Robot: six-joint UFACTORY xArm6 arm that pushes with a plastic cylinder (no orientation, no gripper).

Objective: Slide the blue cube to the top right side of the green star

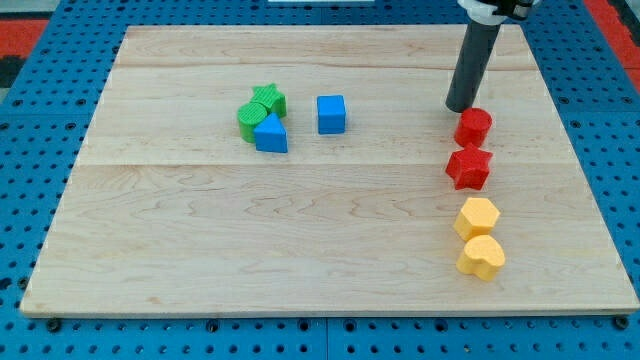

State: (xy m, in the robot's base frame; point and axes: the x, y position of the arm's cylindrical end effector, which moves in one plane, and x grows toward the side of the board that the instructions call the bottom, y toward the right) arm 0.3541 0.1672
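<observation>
The blue cube (pixel 331 114) sits on the wooden board, right of a small cluster. The cluster holds a green star (pixel 269 99), a green round block (pixel 250 119) and a blue triangular block (pixel 271 134), all touching. The blue cube is apart from the star, to its right and slightly lower. My tip (pixel 461 107) rests on the board far to the right of the blue cube, just above and left of the red round block (pixel 473 127).
A red star (pixel 469 168) lies below the red round block. A yellow hexagonal block (pixel 477 217) and a yellow heart (pixel 482 257) lie below it near the board's right edge. The board sits on a blue perforated surface (pixel 30 150).
</observation>
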